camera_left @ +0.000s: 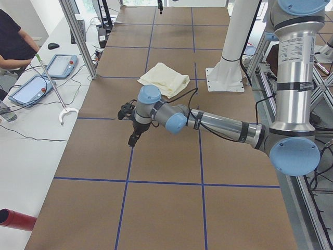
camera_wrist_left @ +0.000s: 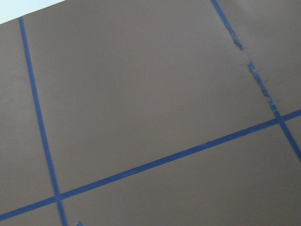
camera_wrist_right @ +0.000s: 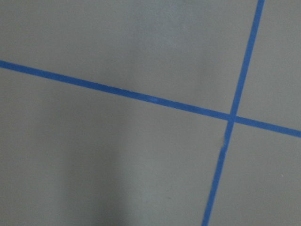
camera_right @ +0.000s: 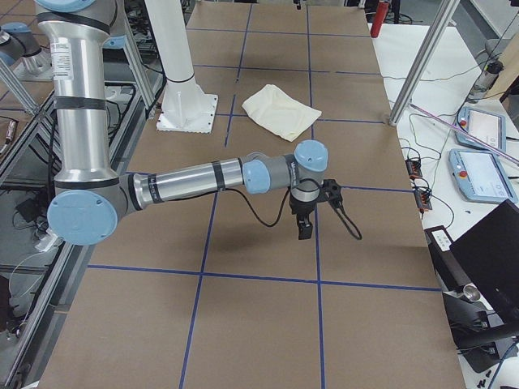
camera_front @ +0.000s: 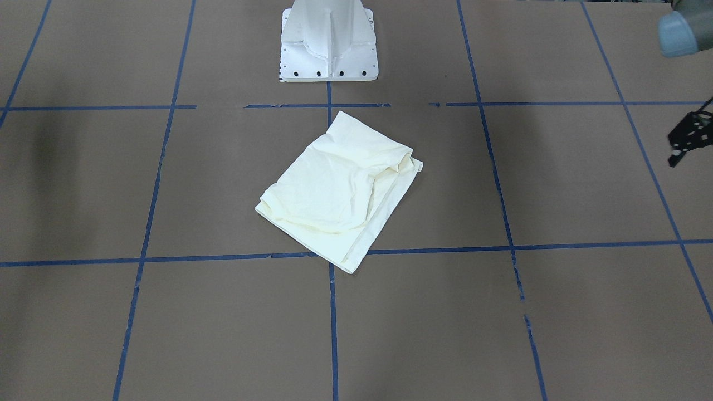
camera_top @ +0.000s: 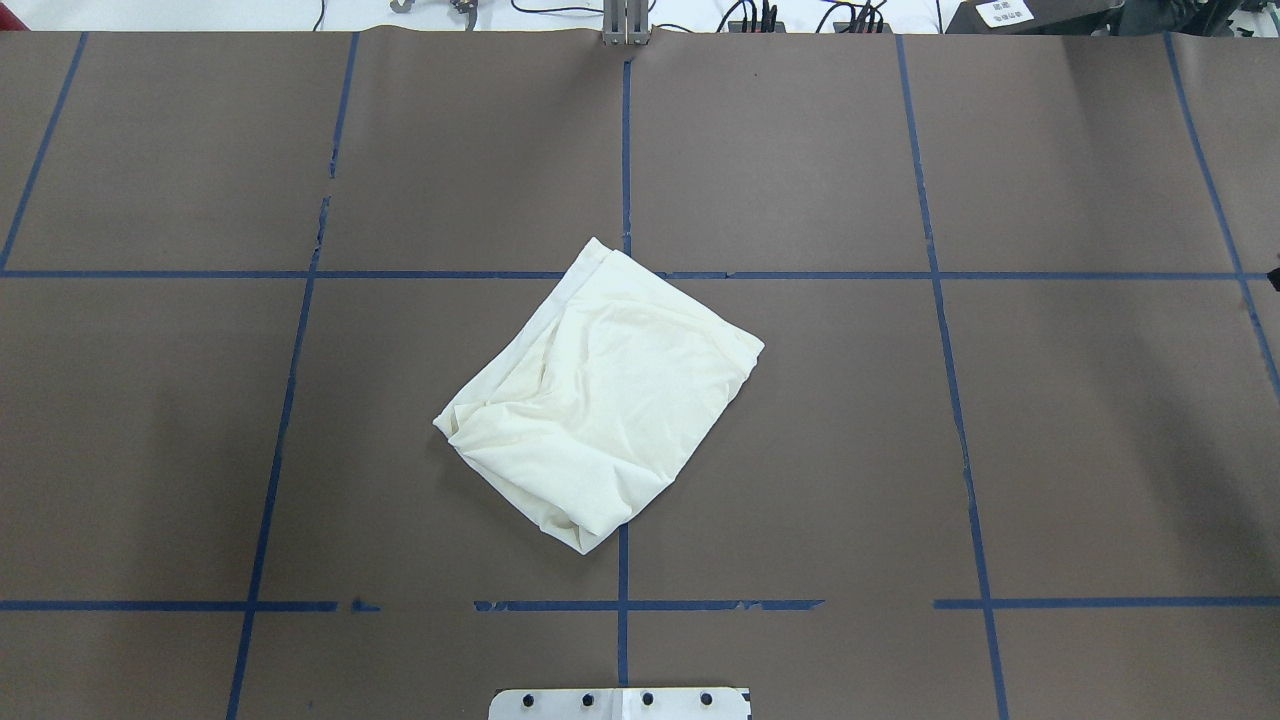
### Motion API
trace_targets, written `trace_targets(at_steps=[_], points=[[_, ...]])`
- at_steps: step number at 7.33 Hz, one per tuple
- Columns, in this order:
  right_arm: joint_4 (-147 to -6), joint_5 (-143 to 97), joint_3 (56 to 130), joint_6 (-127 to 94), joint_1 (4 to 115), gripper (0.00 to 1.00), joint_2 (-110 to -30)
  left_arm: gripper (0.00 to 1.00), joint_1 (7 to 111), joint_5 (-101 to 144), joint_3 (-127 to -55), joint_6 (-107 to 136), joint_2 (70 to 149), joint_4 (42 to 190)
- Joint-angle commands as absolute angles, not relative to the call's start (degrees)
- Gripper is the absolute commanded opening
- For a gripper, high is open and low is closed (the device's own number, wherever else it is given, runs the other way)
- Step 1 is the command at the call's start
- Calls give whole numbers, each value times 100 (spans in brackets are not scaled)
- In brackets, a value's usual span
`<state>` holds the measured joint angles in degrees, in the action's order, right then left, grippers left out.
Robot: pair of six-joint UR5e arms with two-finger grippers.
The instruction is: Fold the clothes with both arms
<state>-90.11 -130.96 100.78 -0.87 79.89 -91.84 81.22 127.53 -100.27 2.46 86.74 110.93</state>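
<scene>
The cream shirt (camera_front: 334,189) lies folded into a rough rectangle at the table's centre, plain side up, with no print showing. It also shows in the overhead view (camera_top: 600,400) and far off in both side views (camera_left: 164,79) (camera_right: 282,109). My left gripper (camera_front: 675,161) hangs at the front-facing view's right edge, far from the shirt; its fingers are spread wide apart and it holds nothing (camera_left: 132,141). My right gripper (camera_right: 305,231) hovers over bare table, far from the shirt on the other side. I cannot tell whether it is open or shut. Both wrist views show only table and blue tape.
The white pedestal (camera_front: 328,39) stands just behind the shirt. Brown table surface (camera_top: 900,450) with blue tape lines surrounds the shirt. An operator (camera_left: 13,41) sits by tablets (camera_left: 62,65) beside the table. Metal frame posts (camera_right: 422,65) stand at the table's edge.
</scene>
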Motion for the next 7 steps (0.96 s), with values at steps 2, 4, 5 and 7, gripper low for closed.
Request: trace_targets(at_steps=[2, 4, 5, 7], points=[[-8982, -13570, 9880, 598, 8718, 100, -9817, 100, 9079, 12981, -9447, -924, 8465, 11057], [-9000, -13666, 9870, 571, 8762, 100, -9844, 100, 9062, 12955, -9781, 12, 8481, 11039], [-9044, -13676, 9888, 528, 8824, 100, -9861, 100, 9062, 12964, -9774, 70, 8473, 11030], [-9027, -13684, 10001, 12, 8964, 100, -9905, 100, 9035, 12955, -9800, 167, 8385, 11048]])
